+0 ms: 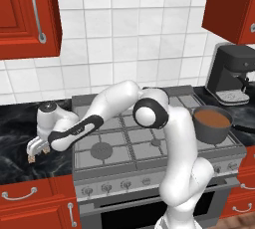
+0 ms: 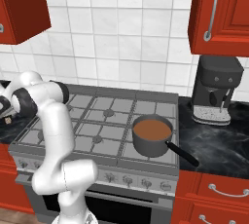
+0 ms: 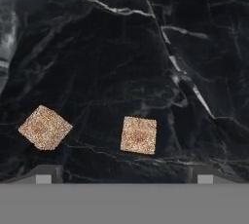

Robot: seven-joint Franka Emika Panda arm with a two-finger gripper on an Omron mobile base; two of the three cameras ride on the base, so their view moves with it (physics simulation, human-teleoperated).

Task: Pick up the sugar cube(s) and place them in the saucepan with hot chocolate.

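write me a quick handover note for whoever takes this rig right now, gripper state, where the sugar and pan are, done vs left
Gripper: open, nothing held, low over the black marble counter left of the stove.
Sugar cubes: in the hand view two tan speckled cubes lie apart on the counter, one between the fingertips, the other off to the side.
Saucepan: on the stove's front right burner, brown liquid inside, handle toward the coffee machine side.
Done: approach to the cubes. No cube visible in the saucepan.
Left: close on the centred cube, carry it to the saucepan, drop, repeat.

The glossy white, rounded robot arm (image 1: 172, 138) has smooth tubular links. Black bands ring its joints. A light grey two-finger gripper (image 1: 36, 149) tips it.
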